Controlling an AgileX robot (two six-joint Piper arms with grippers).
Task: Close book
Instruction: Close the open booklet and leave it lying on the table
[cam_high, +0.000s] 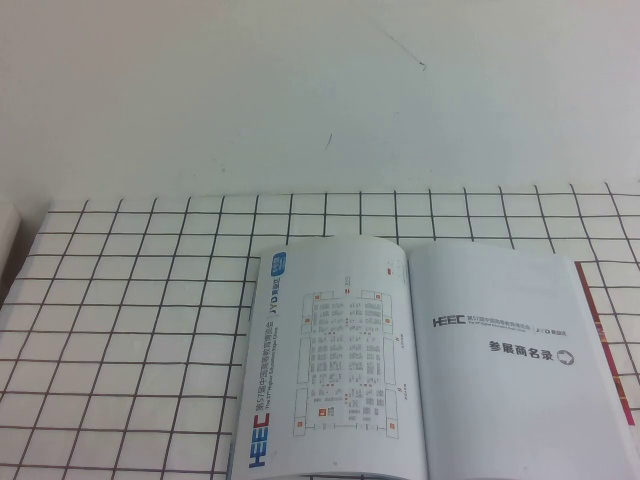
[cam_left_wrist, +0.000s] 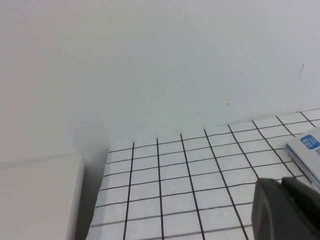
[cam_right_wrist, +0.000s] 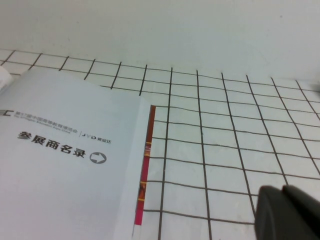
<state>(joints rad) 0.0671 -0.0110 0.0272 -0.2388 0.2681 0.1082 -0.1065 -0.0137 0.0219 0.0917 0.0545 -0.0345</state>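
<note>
The left gripper (cam_left_wrist: 286, 209) sits low over the white, black-gridded tablecloth (cam_high: 130, 330); I cannot tell whether it is open or closed. To its right, the open white paper book (cam_high: 400, 360) lies flat, pages up. The right gripper (cam_right_wrist: 287, 214) hovers near the book's right-hand edge, and its state cannot be told either.

A white cloth (cam_high: 150, 330) with a thin black grid is lying under an open book (cam_high: 420, 360) whose pages are showing white. The left page is carrying a pale grey floor plan, orange specks and blue lettering, the right page dark grey lettering, with a red-orange strip (cam_high: 600, 340) edging it. The dark grey left gripper (cam_left_wrist: 285, 200) and dark grey right gripper (cam_right_wrist: 286, 210) are hovering over the cloth, one on either side of the book.
</note>
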